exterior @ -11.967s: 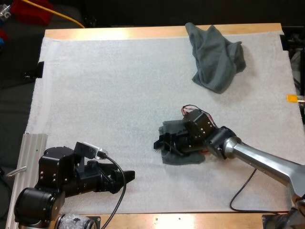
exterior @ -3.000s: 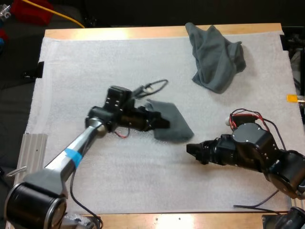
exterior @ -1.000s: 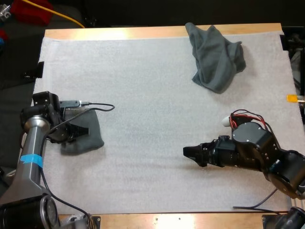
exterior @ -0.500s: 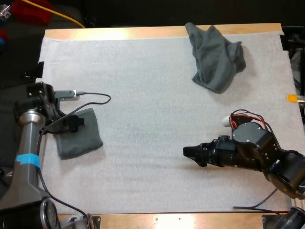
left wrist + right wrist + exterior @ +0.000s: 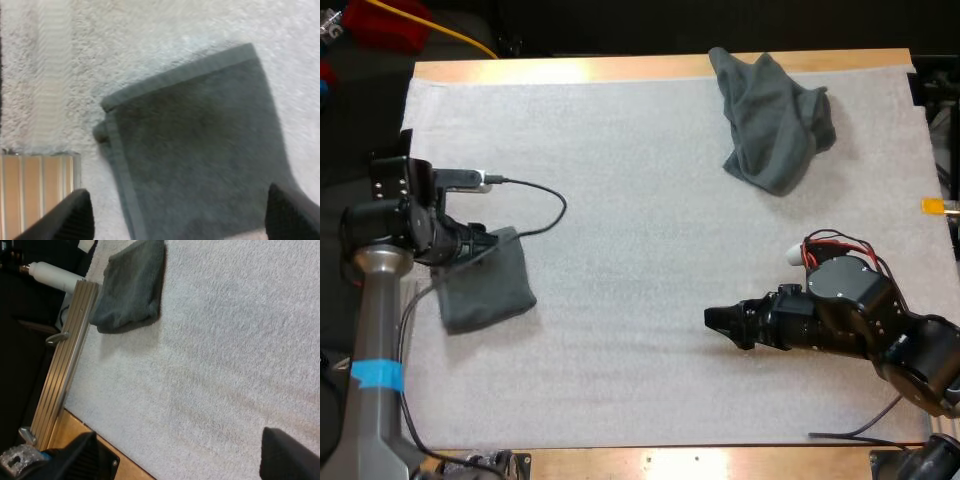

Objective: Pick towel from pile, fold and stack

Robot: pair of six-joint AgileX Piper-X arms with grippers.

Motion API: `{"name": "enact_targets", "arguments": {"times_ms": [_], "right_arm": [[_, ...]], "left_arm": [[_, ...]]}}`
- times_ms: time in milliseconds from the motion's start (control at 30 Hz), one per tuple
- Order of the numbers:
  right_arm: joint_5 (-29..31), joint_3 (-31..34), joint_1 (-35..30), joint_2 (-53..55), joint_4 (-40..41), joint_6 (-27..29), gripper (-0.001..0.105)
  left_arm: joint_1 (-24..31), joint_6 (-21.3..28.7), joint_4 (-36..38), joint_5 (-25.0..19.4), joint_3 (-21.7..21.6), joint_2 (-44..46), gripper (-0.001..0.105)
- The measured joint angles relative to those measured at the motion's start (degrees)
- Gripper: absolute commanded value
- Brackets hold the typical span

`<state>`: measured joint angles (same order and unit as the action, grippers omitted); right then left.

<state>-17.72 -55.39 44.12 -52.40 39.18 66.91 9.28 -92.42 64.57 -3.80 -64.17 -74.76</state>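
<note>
The folded towel point(image 5: 488, 288) lies flat near the left edge of the mat point(image 5: 620, 200), a little askew, close to the metal rail point(image 5: 65, 375) that runs along that side. The left gripper point(image 5: 480, 248) hangs well above the towel's far edge. Seen from its own camera, its fingers point(image 5: 75, 217) stand wide apart with the towel lying flat below them, nothing pinched. The crumpled towel point(image 5: 775, 120) sits heaped at the far right of the mat, one end reaching the wooden table point(image 5: 620, 68) strip at the back, well apart from the folded one. The right gripper point(image 5: 718, 322) is high over bare mat on the near right side, pointing left, well away from both towels. Its fingers point(image 5: 290, 455) are spread too, bare mat between them, and the folded towel shows far off ahead of it beside the rail
</note>
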Motion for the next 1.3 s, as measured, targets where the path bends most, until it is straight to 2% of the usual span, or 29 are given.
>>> {"name": "enact_targets", "arguments": {"times_ms": [200, 400, 500, 767, 1300], "right_arm": [[0.3, 0.0, 0.0, 0.0, 0.0, 3.2, 0.065], [6.4, 0.0, -0.1, 0.0, 0.7, 5.1, 0.065], [6.9, 0.0, -1.8, 0.0, 3.0, 6.2, 0.065], [7.3, 0.0, -12.7, 0.0, 8.2, 11.5, 0.065], [7.9, 0.0, -34.0, 0.1, 20.3, 22.1, 0.065]], "left_arm": [[-2.2, -0.2, 3.7, -0.1, 0.0, 3.6, 0.067], [-4.6, -2.0, 4.5, 0.8, 0.0, 9.3, 0.067], [-6.1, -2.0, 4.5, 1.8, 0.0, 12.1, 0.067], [-7.9, -2.8, 4.9, 5.8, 0.0, 18.6, 0.067], [-7.9, -2.6, 9.4, 5.8, 0.0, 24.8, 0.067]]}}
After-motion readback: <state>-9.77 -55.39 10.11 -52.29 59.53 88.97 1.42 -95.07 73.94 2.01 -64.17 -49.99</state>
